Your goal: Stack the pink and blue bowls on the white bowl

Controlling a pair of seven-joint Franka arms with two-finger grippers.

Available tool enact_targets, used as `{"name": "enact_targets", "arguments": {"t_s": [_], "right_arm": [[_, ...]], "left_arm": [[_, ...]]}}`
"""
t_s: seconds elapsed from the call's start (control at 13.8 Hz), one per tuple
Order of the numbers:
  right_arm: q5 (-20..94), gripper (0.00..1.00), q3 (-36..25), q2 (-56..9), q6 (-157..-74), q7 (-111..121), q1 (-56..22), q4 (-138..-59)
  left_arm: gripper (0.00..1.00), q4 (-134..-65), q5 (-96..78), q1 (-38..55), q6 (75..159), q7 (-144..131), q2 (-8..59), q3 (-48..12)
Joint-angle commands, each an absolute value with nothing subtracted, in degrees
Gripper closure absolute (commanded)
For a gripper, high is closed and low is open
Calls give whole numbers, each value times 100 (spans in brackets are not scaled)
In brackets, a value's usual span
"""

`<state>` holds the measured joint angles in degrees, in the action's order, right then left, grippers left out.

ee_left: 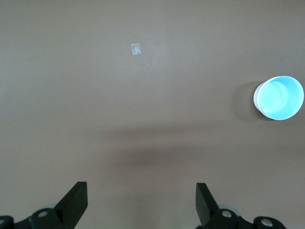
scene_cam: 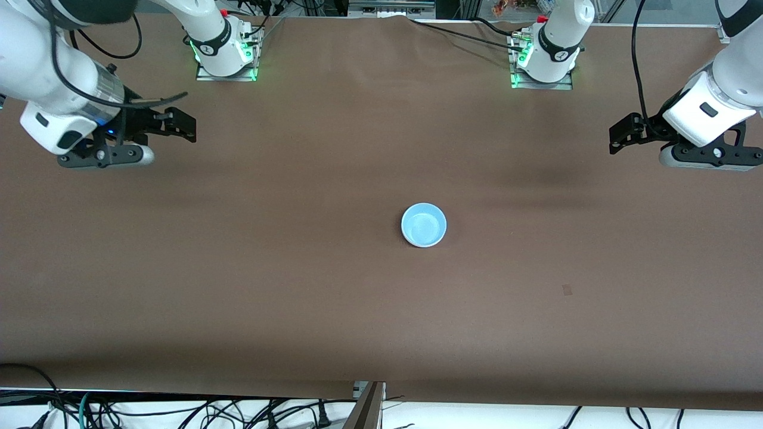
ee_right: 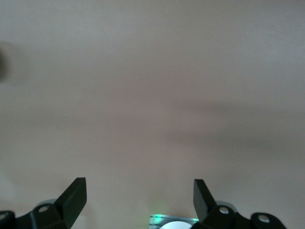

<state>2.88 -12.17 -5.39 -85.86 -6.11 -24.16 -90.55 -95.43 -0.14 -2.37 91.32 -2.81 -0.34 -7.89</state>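
Cables: a tangle of them [scene_cam: 179, 411] along the desk edge closest to the front camera, off the brown surface.
Tape scrap: tiny pale bit [scene_cam: 567, 289] stuck on the desk [scene_cam: 238, 286], nearer the front camera than the bowl and toward the left arm's end.
Blue bowl: sitting upright [scene_cam: 424, 224] around the middle of the desk, blue inside with a white outer wall showing in the left wrist view [ee_left: 279, 98]. Can't tell from these shots what it's nested in, if anything. Nothing touching it.
Left gripper: up in the air [scene_cam: 620, 140] over the bare desk at the left arm's end, well apart from the bowl, jaws spread wide and holding nothing.
Right gripper: same deal [scene_cam: 179, 125] over the right arm's end of the desk, jaws spread wide, nothing between them.
Arm bases: both lit green [scene_cam: 226, 59] along the desk edge farthest from the front camera.
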Motion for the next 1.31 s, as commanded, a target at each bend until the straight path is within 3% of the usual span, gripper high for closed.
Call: {"name": "enact_targets", "arguments": {"t_s": [0.0,0.22,0.58,1.24], "right_arm": [[106,1,-1554,-404,-8728,-230,-2479,-9281],[26,1,-1381,-150,-8842,340,-1971,-9588],[0,1,375,-62,-8947,510,-301,-9782],[-9,1,395,-9,-8851,729,-272,-9721]], "left_arm": [[0,-9422,9,-255,9114,-202,18,-800],[0,-9431,9,-255,9114,-202,18,-791],[0,-9422,9,-255,9114,-202,18,-782],[0,-9431,9,-255,9114,-193,18,-782]]}}
